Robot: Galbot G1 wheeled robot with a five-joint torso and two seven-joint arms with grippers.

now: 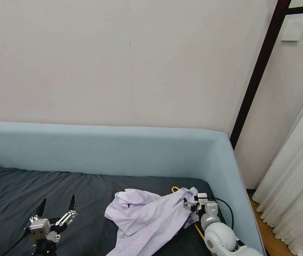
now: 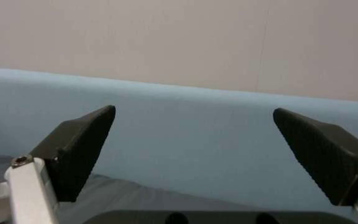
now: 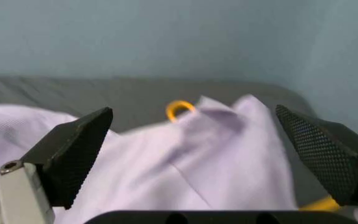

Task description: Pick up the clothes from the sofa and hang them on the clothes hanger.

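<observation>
Two black ribbed fingers of the right gripper are seen spread wide apart, with nothing pinched between them. In the right wrist view a lavender shirt is framed in the gap. The hook of a yellow clothes hanger is seen poking out past the shirt's far edge. In the lower right of the head view, the right gripper is found at the right-hand edge of the shirt. Whether the cloth is touched cannot be told.

The fingers of the left gripper are likewise held apart and empty. In the left wrist view they are pointed at the pale blue backrest. This left gripper is placed in the lower left of the head view, over bare dark seat and well apart from the shirt.

The shirt is left crumpled on the dark grey seat of the sofa, low and right of centre in the head view. The yellow hanger is partly covered by it, near the sofa's right arm.

The task is judged to be at its very start. Nothing is gripped and nothing is lifted. The grasp, the lift and the hanging are all judged to be left to do.
</observation>
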